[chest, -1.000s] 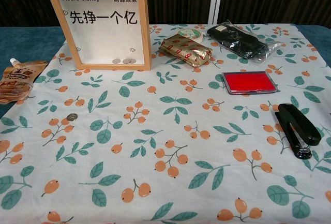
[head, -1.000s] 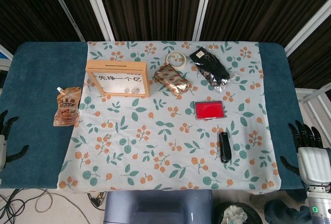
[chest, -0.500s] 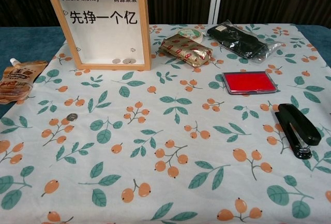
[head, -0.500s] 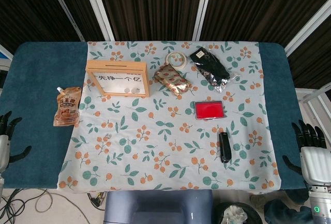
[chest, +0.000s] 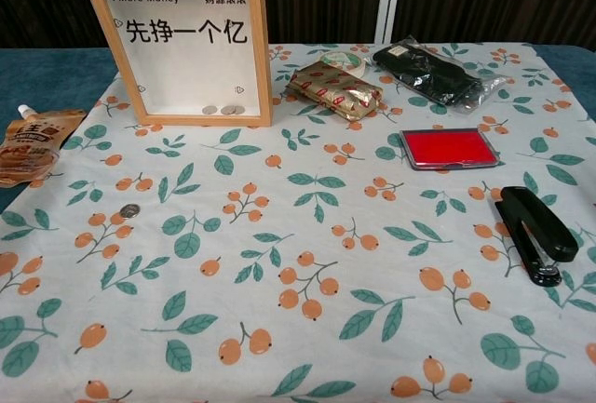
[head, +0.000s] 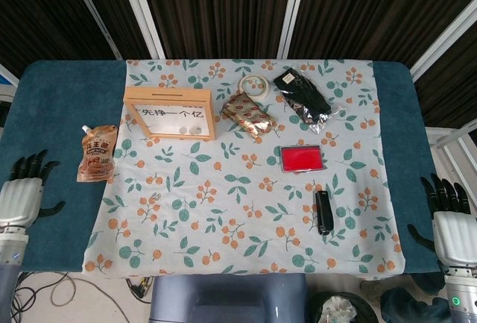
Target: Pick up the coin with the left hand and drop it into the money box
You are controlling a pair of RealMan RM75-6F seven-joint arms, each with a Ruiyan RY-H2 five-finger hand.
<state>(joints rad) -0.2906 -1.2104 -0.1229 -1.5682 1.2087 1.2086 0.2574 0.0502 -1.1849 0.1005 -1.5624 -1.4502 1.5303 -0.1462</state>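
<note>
Movement on the left only: left hand (head: 21,198) has come down and inward over the counter's (head: 59,99) left edge since a moment ago, fingers spread, holding nothing. Reach toward the coin looks just begun. Right hand (head: 452,226) sits at the right edge, fingers apart, empty. Coin (chest: 130,210) lies flat on the cloth toward the near-left, well apart from both hands; round, so no long axis or heading. Money box (chest: 182,45) stands upright at the far-left, long side along the far edge, slot on top.
</note>
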